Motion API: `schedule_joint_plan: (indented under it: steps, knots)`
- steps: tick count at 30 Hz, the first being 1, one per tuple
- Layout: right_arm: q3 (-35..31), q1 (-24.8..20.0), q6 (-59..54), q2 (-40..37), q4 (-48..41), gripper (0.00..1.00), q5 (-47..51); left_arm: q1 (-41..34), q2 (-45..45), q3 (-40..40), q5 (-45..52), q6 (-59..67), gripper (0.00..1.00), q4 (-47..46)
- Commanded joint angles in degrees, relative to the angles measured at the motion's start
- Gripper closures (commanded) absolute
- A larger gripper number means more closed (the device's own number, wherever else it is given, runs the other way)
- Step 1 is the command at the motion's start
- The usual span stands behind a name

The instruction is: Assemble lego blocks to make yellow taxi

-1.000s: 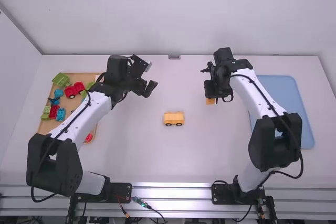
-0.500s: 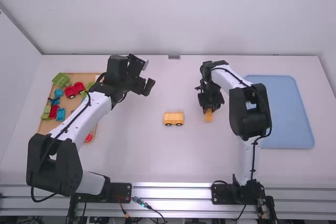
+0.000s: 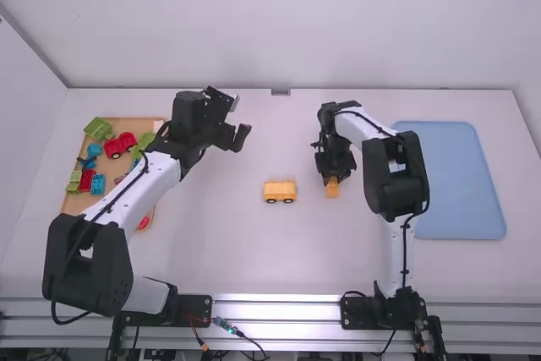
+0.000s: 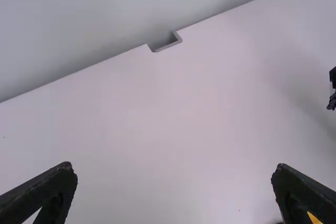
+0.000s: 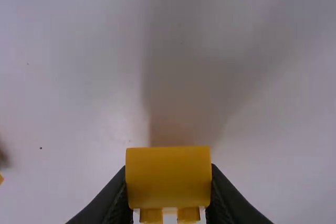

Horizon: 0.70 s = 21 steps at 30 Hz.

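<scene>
Fingers [image 5: 116, 199] of the right gripper [image 3: 331, 178] are holding the yellow block [image 5: 168, 177] between them over the counter [image 3: 254, 259], while the wheeled yellow base [image 3: 280, 191] is standing on the counter to the block's left, apart from it. Farther left and toward the wall, the left gripper [image 3: 240, 138] is hanging over the counter, its fingers [image 4: 44, 192] standing wide with nothing between them.
</scene>
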Motion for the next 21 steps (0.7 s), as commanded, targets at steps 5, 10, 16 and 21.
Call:
schedule_joint_plan:
  steps: [5, 10, 16, 21]
  knots:
    - [1.1, 0.7, 6.0, 0.8, 1.6, 1.00, -3.0, 0.3, 0.3, -1.7, -0.4, -0.4, 0.01, 1.4]
    - [1.2, 0.3, 32.1, 0.8, 1.3, 1.00, -2.6, 0.0, 0.3, -1.7, -0.4, -0.6, 0.01, 2.0]
    - [1.2, -1.9, 63.6, 0.8, -3.0, 1.00, -1.0, 0.0, 0.3, -1.7, -0.3, -0.6, 0.01, 2.1]
    - [1.0, -3.4, 73.0, 0.8, -2.9, 1.00, -4.1, 0.3, 0.3, -1.7, -0.2, -0.6, 0.01, 2.1]
